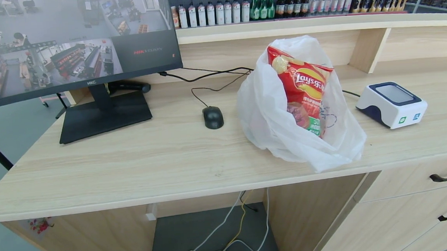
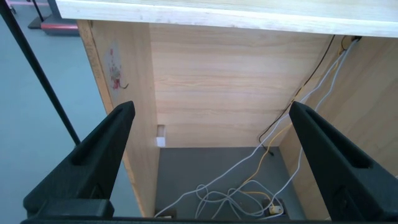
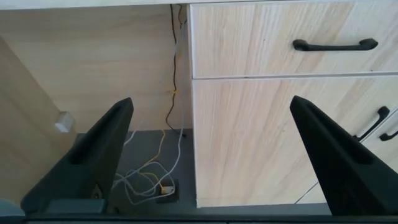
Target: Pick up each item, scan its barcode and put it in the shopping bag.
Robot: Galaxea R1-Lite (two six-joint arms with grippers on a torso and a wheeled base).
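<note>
The wooden counter (image 1: 133,166) bears the white shopping bag (image 1: 269,111), which stands open towards its right side. The monitor (image 1: 67,45) stands well left of the bag and farther back. A red bag of chips (image 1: 303,93) sits upright inside the bag, its top poking out. Lower than the bag, in front of the cabinet, the left gripper (image 2: 211,107) and right gripper (image 3: 211,102) both hang with jaws spread wide, holding nothing. The white scanner (image 1: 391,103) lies near the bag's right side, the black mouse (image 1: 213,117) just left of the bag
</note>
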